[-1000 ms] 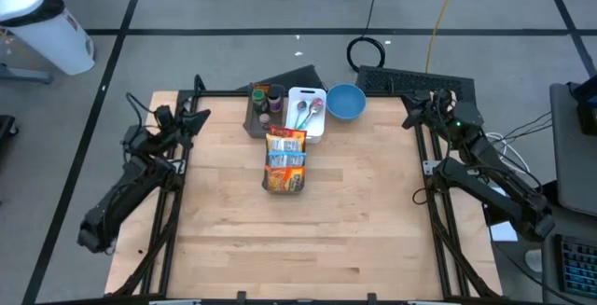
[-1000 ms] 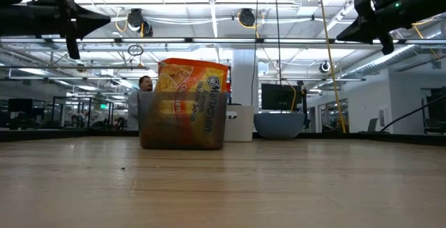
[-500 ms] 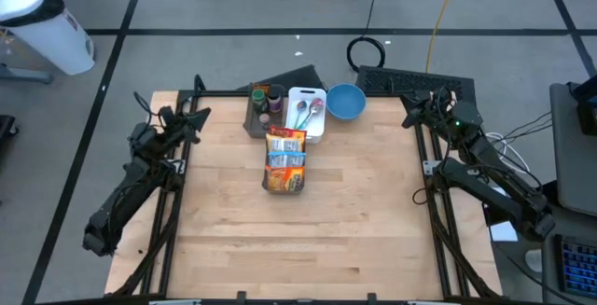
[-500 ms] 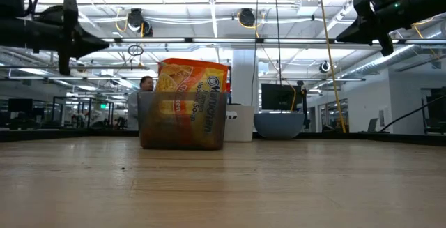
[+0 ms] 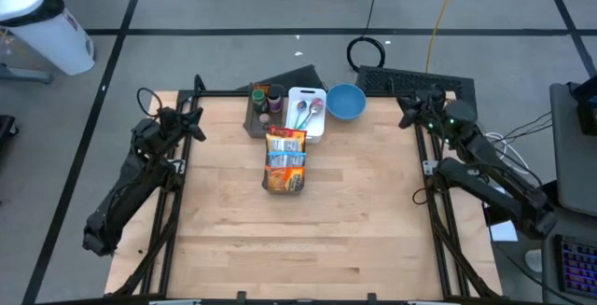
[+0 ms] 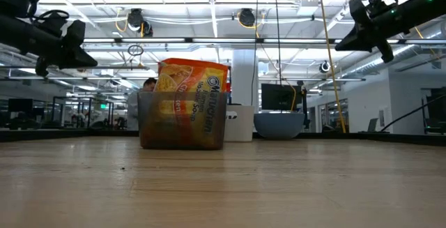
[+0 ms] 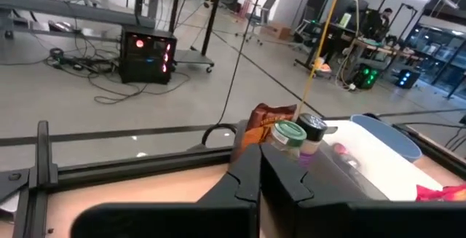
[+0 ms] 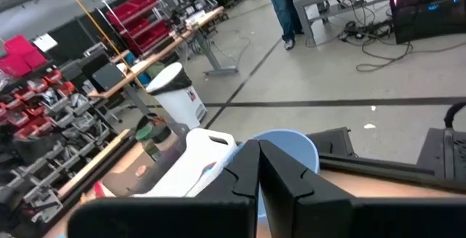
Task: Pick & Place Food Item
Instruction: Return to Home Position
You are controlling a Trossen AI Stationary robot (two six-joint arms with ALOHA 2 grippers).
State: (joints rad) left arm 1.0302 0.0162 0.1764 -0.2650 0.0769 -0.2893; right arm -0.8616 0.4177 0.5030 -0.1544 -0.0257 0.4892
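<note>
The white bin (image 5: 307, 115) sits at the far middle of the worktop (image 5: 354, 221), and two spoons (image 5: 308, 109) lie in it. Hard against its side toward the left arm is a black bin (image 5: 252, 118) holding small bottles. One bottle has a green cap (image 7: 287, 131) and another has a black cap (image 7: 314, 124). I can't read their labels. On the white bin's other side, just beside it, is a blue bowl (image 5: 345, 102).

Just in front of the white bin, toward the middle of the worktop, stands a second black bin (image 6: 148, 120) stuffed with orange noodle packs (image 5: 285, 159) that rise above its rim. The front pack carries white lettering that seems to begin "Men", with what looks like "Soup" under it. The rest is too small for me to read.

The left pincer (image 5: 193, 118) hangs in the air well off to the left-arm side of the white bin, over the edge of the worktop. Its two fingers are pressed together with nothing between them. The right pincer (image 5: 407, 114) hangs out past the blue bowl from the white bin, also raised, with its fingers together and empty. Beyond the worktop, someone stands behind the noodle bin.
</note>
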